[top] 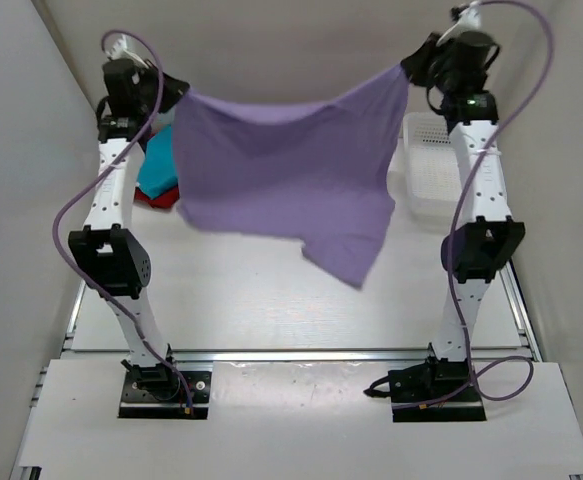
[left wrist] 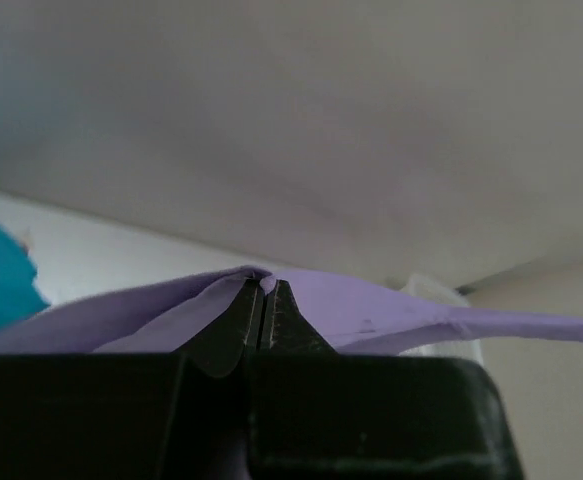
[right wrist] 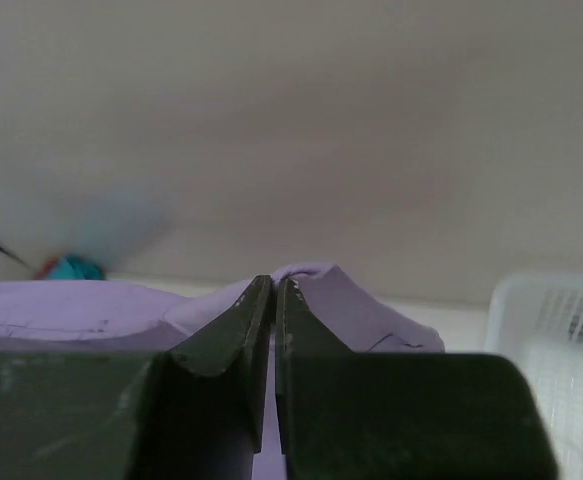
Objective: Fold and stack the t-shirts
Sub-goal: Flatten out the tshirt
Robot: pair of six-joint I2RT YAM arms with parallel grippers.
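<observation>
Top external view: the pale lilac t-shirt [top: 281,180] hangs in the air between the two arms, held by its upper edge, which sags a little in the middle. The left jaws are clamped on the shirt's upper left corner and the right jaws on its upper right corner, which sits higher in the picture. The cloth drapes down as a broad sheet. Its lower right part falls to a point over the tabletop [top: 251,300], and it cannot be told whether that tip touches the surface.

Past the sheet's left edge, beside the left arm [top: 111,230], the teal blue t-shirt [top: 157,165] lies folded on top of the deep red one. The deep red t-shirt [top: 156,200] shows just at its near side. A white mesh basket [top: 426,190] stands on the right, just beside the right arm [top: 476,200].

Left wrist view: the jaws are pressed together with lilac cloth pinched at their tips, and the fabric runs off to both sides. Right wrist view: the jaws are closed on a raised fold of lilac cloth, with the basket at the right edge.
</observation>
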